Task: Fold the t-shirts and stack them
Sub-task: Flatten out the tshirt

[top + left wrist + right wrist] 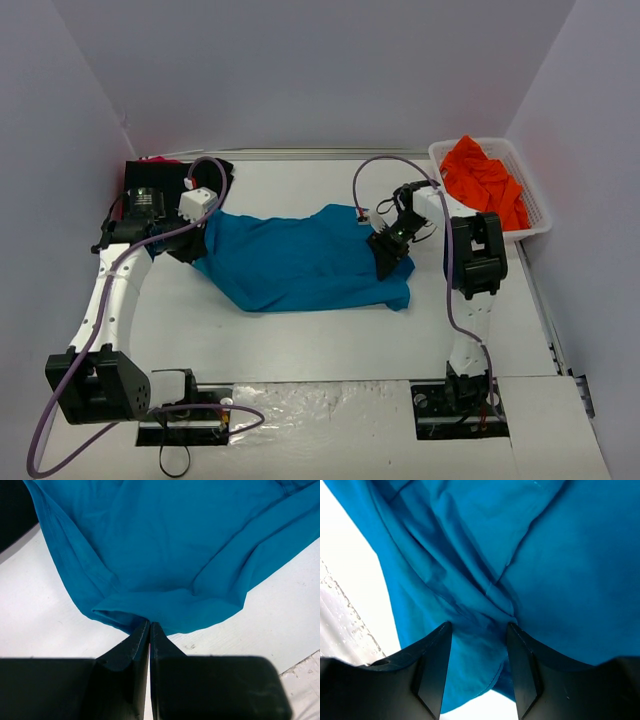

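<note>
In the top view, you had the teal-blue t-shirt (300, 255) lying crumpled across the middle of the table (300, 340). The orange t-shirts (485, 180) were heaped in the white basket (538, 218) at the far right. At the left wrist, your left gripper (150, 625) was pinched shut on the shirt's hem. At the right wrist, your right gripper (477, 645) stood with its jaws apart over a bunched fold.

A white slotted basket (537, 210) sits far right on the table (300, 345) — crinkled strip (320, 400), perhaps foil, along the table's near edge.
</note>
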`<action>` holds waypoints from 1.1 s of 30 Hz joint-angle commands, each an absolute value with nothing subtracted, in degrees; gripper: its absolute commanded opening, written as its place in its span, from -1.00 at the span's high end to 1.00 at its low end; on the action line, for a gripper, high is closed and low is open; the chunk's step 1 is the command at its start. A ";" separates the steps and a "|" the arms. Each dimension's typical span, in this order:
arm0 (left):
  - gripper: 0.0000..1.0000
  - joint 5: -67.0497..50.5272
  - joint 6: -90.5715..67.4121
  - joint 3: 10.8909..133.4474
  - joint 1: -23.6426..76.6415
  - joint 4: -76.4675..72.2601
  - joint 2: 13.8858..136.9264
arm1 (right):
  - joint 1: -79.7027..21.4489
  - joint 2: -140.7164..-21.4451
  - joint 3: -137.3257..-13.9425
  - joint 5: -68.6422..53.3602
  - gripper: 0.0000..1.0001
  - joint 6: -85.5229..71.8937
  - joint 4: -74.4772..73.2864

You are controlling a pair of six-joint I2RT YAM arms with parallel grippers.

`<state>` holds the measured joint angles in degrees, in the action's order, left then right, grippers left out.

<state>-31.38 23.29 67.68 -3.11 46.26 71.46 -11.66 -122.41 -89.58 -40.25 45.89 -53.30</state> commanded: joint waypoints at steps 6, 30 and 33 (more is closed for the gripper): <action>0.95 -33.40 22.15 67.85 -2.99 44.65 72.33 | -11.78 -122.52 -94.46 -39.99 0.10 44.30 -55.46; 0.95 -32.96 21.71 66.88 -3.08 42.71 75.59 | -17.49 -134.30 -107.49 -37.44 0.13 41.75 -56.25; 0.95 -32.96 21.62 66.62 -3.08 42.45 75.32 | -17.58 -133.42 -107.05 -37.09 0.14 41.84 -56.25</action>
<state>-32.12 22.17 66.72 -3.11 43.38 75.81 -16.97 -132.79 -106.78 -38.79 41.54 -53.67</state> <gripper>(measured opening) 0.028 0.433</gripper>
